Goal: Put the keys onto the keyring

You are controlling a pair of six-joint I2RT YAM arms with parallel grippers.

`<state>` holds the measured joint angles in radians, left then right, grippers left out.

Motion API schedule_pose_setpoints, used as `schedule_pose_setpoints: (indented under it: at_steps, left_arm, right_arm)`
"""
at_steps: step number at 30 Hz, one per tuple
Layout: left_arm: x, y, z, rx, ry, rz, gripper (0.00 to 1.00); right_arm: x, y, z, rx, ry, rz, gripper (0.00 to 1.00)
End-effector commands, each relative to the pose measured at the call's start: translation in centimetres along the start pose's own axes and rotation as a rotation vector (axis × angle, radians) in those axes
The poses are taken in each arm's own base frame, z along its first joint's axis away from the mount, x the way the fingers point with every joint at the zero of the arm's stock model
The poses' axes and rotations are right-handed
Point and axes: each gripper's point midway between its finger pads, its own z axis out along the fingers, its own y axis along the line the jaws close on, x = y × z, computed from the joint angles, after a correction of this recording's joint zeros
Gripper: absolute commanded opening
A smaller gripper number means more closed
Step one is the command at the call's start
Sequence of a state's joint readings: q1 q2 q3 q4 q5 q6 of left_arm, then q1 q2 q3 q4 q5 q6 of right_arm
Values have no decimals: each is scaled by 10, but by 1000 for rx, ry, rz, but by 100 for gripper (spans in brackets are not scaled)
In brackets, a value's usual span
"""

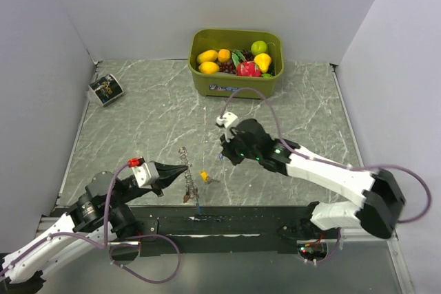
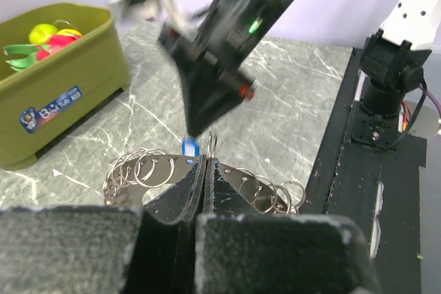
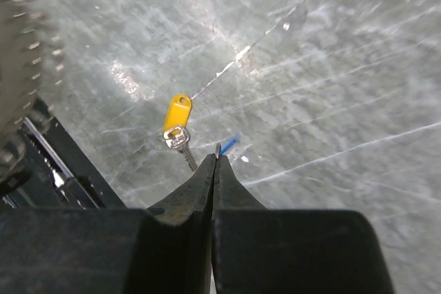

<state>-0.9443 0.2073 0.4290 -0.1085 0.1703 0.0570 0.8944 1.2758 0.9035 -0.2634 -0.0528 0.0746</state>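
Left jaws tight on brown strip keyring (image 2: 148, 166), right jaws tight on slim blue-tagged key (image 2: 189, 148)

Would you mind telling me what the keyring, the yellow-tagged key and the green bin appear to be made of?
The keyring: thin bright steel-like wire loops, glinting, on a brown strip. The yellow-tagged key: shiny silvery metal blade, smooth yellow tag, probably plastic. The green bin: moulded olive plastic, likely, with slight sheen.

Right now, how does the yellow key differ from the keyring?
The yellow key is one small piece with a plastic tag; the keyring is a long brown strip with metal rings through its holes. The yellow key lies loose on the table; the keyring is pinched in the shut left gripper. Both show silver metal.
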Motion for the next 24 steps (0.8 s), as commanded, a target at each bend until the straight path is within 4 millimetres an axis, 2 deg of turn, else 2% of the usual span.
schedule_pose_setpoints:
  at_steps: [1, 5, 6, 7, 12, 15, 24]
  left_arm:
    - [-23, -3, 9, 30, -73, 20, 1]
    - [-15, -7, 16, 65, -33, 35, 1]
    - [-12, -7, 19, 68, -18, 35, 1]
    - [-16, -8, 21, 77, -35, 48, 1]
    - [-16, -12, 30, 116, -41, 79, 1]
    - [-18, -16, 34, 151, -59, 109, 1]
    - [-24, -20, 42, 181, -74, 120, 1]
  right_arm:
    - [-22, 0, -41, -33, -168, -114, 0]
    - [-32, 20, -76, -153, -301, -221, 0]
    - [-35, 25, -90, -176, -348, -243, 0]
    - [-35, 33, -97, -222, -369, -260, 0]
    - [-44, 50, -134, -302, -513, -313, 0]
    - [-46, 54, -144, -327, -538, -332, 0]
    - [-47, 59, -147, -354, -533, -336, 0]
